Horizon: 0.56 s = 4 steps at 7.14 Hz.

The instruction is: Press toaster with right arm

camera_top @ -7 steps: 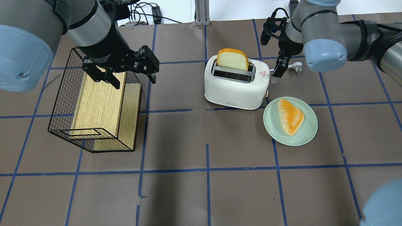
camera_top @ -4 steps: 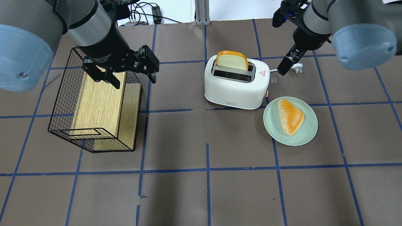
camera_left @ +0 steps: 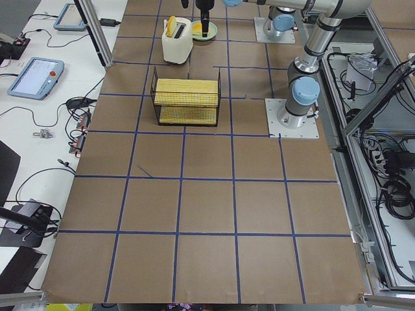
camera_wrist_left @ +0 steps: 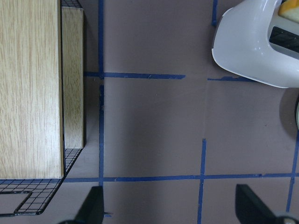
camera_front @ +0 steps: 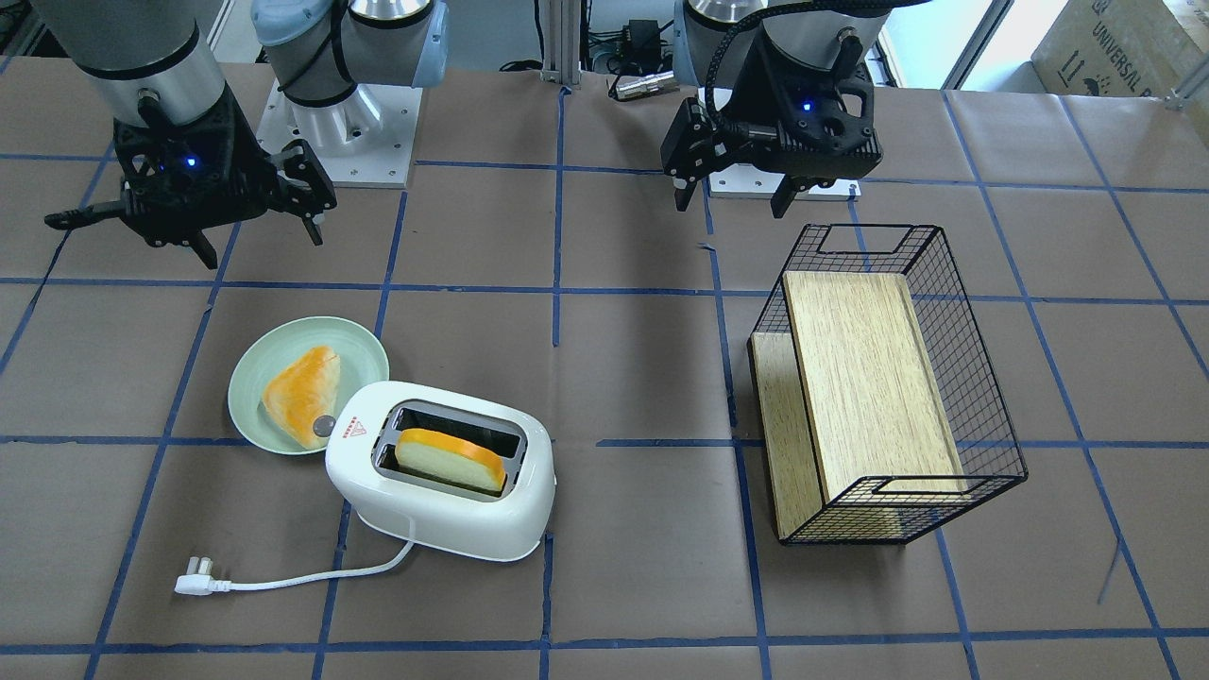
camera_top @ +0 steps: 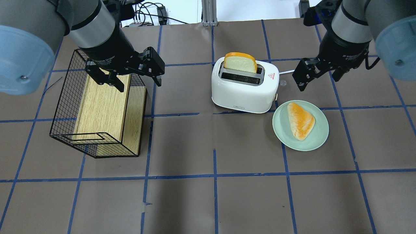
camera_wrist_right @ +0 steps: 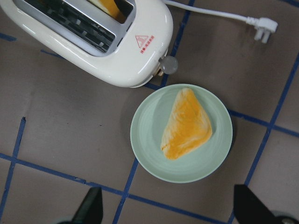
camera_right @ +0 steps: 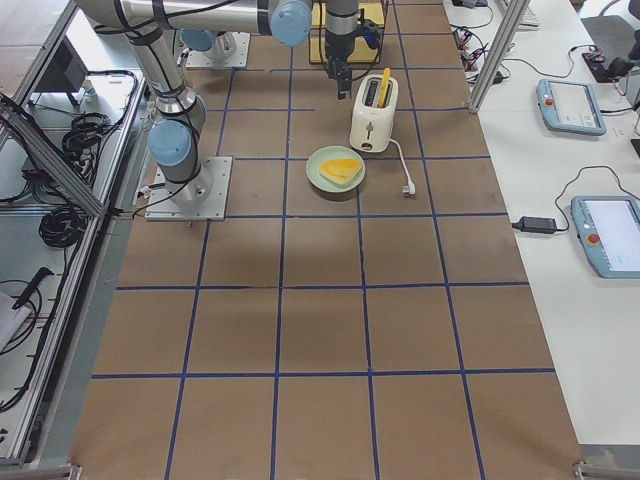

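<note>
- The pale green plate [camera_top: 321,138] sat nearest the robot, on the brown table [camera_top: 214,201], at about 4 o'clock from the toaster in the overhead view. It carried a triangular piece of bread [camera_top: 300,120].
- The white toaster [camera_top: 244,87] stood upright near the table's middle, just beside the plate's rim. A slice of bread [camera_top: 240,61] stuck up from its far slot, and the near slot was empty. Its small grey knob [camera_wrist_right: 169,65] pointed towards the plate.
- At the toaster's 9 o'clock, well apart, lay a black wire basket [camera_top: 61,107] holding a wooden box [camera_top: 102,107].
- The left gripper [camera_top: 138,81] hung high by the basket's near end, jaws apart and empty.
- The right gripper [camera_top: 318,78] hovered at the toaster's 3 o'clock, clear of it, jaws spread wide with nothing between them.
- Farthest off, the white cord [camera_wrist_right: 205,10] ran from the toaster to its plug [camera_wrist_right: 262,24], lying flat on the table.
</note>
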{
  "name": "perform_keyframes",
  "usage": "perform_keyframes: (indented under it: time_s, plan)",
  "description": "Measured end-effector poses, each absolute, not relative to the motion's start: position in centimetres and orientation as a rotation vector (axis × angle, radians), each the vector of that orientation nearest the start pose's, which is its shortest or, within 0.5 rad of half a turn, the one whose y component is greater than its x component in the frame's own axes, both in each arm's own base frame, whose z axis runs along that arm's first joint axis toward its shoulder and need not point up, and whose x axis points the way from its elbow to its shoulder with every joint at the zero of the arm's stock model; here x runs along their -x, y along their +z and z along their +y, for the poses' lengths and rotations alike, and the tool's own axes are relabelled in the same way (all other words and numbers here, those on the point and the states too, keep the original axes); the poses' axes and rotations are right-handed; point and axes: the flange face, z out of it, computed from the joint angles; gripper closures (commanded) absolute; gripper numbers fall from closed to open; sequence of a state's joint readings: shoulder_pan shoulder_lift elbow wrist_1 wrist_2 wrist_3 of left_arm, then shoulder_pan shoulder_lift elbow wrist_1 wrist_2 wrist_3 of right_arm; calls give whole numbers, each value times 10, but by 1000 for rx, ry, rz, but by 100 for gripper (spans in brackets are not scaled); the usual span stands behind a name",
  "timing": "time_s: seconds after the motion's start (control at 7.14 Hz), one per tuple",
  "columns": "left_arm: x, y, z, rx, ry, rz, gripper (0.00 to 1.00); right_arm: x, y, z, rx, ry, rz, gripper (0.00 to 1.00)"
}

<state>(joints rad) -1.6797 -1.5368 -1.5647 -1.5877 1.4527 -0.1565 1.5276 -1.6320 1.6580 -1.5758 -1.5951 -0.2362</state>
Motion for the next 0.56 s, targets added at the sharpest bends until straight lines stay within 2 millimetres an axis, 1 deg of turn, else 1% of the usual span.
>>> perform_keyframes:
  time_s: [0.14,0.28,0.56]
  plan:
    - [196,506,-461,75,-12,3261,0,-112,480,-463,253,44,3157,0]
    - [196,506,-461,75,-12,3261,0,-114,482,-460,243,40,3152,0]
    - [196,506,-461,75,-12,3261,0,-119,485,-460,243,19,3117,0]
